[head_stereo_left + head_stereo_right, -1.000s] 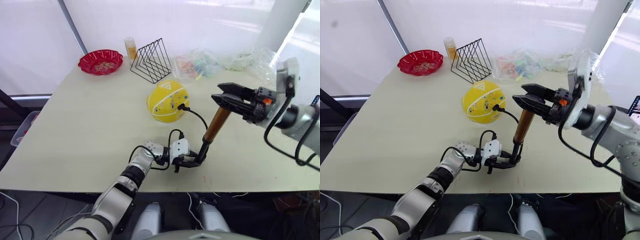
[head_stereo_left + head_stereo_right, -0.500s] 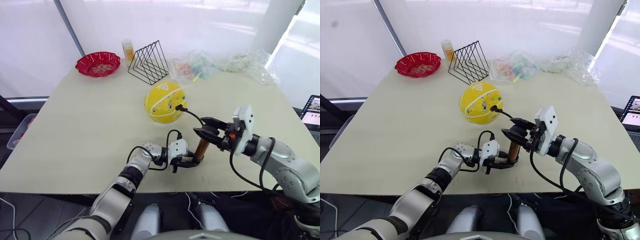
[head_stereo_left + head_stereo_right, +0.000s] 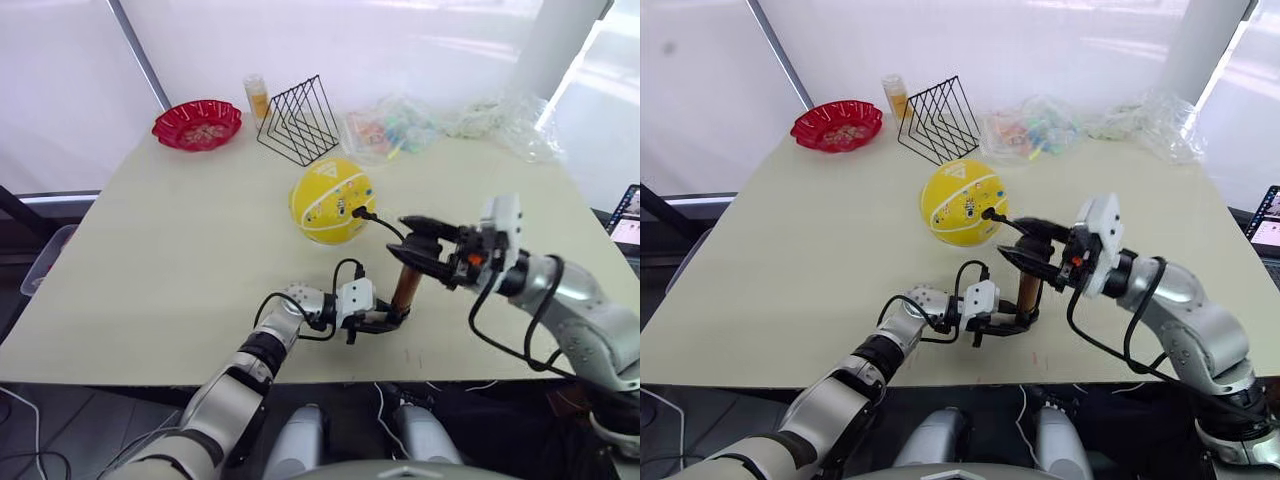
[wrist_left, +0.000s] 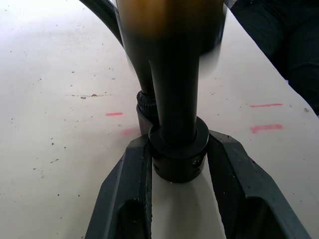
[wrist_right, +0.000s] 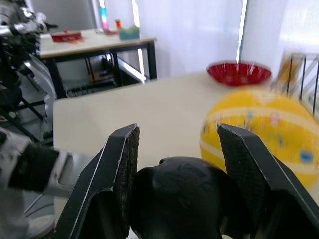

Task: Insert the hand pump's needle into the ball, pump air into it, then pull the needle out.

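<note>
hand pump (image 3: 405, 285) upright, base in left gripper (image 3: 385, 322), handle in right gripper (image 3: 418, 238) (ball (image 3: 333, 201) behind)

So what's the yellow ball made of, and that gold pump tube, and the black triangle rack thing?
The ball looks like soft matte rubber, with white seam lines and small stickers. The pump tube looks like shiny gold-brown metal, though it could be coated plastic. The rack looks like thin black wire, probably painted metal, since you can see through it.

Pale table (image 3: 180, 250), white backlit curtains (image 3: 400, 40), dark floor (image 3: 20, 400).
</note>
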Available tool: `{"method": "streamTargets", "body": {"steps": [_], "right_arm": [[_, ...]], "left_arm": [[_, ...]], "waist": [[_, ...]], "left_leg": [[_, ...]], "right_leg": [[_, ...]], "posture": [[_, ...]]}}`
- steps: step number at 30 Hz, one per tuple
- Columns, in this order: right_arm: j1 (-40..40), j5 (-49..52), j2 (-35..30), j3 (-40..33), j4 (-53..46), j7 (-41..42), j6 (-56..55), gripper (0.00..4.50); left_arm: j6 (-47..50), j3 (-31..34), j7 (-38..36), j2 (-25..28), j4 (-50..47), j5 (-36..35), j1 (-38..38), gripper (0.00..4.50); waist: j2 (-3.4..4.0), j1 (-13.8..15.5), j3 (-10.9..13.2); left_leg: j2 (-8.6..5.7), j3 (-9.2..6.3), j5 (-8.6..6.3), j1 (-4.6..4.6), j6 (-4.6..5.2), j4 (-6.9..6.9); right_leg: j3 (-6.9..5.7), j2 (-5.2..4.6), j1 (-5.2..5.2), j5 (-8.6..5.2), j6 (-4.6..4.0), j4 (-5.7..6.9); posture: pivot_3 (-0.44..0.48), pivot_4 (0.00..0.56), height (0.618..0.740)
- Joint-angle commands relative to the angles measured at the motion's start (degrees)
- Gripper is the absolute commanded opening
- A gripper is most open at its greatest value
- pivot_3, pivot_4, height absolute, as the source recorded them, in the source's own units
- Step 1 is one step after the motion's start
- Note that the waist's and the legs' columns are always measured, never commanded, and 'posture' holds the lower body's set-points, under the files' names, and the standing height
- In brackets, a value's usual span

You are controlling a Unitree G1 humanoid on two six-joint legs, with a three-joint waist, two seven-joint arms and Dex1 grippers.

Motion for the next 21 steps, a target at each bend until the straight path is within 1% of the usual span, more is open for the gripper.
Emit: {"method": "streamTargets", "body": {"steps": [1,5,8,9,14,17,21], "right_arm": [[-7.0,5.4,-4.3,-10.6,-4.5,-4.2,2.1,2.02],[-9.7,9.2,-6.3,-12.3,-4.6,-5.8,4.8,2.02],[-12.5,11.6,-7.1,-14.0,-3.6,-7.7,6.1,2.02],[-12.4,11.8,-7.2,-14.1,-3.5,-8.1,6.4,2.02],[-7.7,10.2,-7.3,-11.9,-4.1,-8.3,8.1,2.02],[-2.7,7.2,-4.4,-8.7,-3.7,-8.6,6.7,2.02],[-1.7,6.2,-3.7,-8.3,-3.9,-8.4,5.9,2.02]], "left_arm": [[1.2,-3.6,1.2,2.2,10.1,6.9,2.5,1.11],[0.1,-3.6,1.6,1.8,11.6,7.0,1.7,1.11],[-0.5,-3.5,2.2,1.5,12.3,7.0,1.5,1.11],[-0.7,-3.5,2.4,1.4,12.4,7.1,1.6,1.11],[-1.4,-3.4,2.7,1.2,12.8,7.0,1.7,1.11],[-1.8,-3.9,3.0,1.5,13.0,7.4,1.7,1.11],[-2.1,-4.0,3.2,1.5,13.2,7.4,1.7,1.11]], "waist": [[0.08,0.0,0.1],[-0.17,0.1,0.1],[-0.11,0.1,0.2],[-0.12,0.1,0.2],[-0.14,0.5,0.2],[-0.36,0.5,0.0],[-0.37,0.3,-0.2]], "left_leg": [[0.0,0.04,0.0,0.0,0.0,0.02],[-0.12,0.06,0.0,0.01,0.0,0.04],[-0.21,0.11,0.01,-0.03,0.0,0.05],[-0.26,0.1,0.01,-0.06,0.01,0.05],[-0.32,0.12,0.01,-0.12,0.01,0.06],[-0.3,0.11,0.01,-0.02,0.01,0.06],[-0.28,0.13,0.01,0.09,0.0,0.07]], "right_leg": [[0.02,-0.02,0.0,0.0,0.0,0.0],[0.05,-0.15,0.04,0.03,0.05,0.0],[0.08,-0.31,0.01,0.04,0.07,0.0],[0.08,-0.34,-0.01,0.04,0.08,0.0],[0.08,-0.38,-0.06,0.06,0.13,-0.02],[0.06,-0.37,0.05,0.05,0.14,-0.02],[0.11,-0.39,0.14,-0.02,0.01,-0.02]], "posture": [[0.0,0.15,0.737],[0.0,0.15,0.737],[0.0,0.15,0.737],[0.0,0.15,0.737],[0.0,0.15,0.737],[0.0,0.15,0.737],[0.0,0.15,0.737]]}}
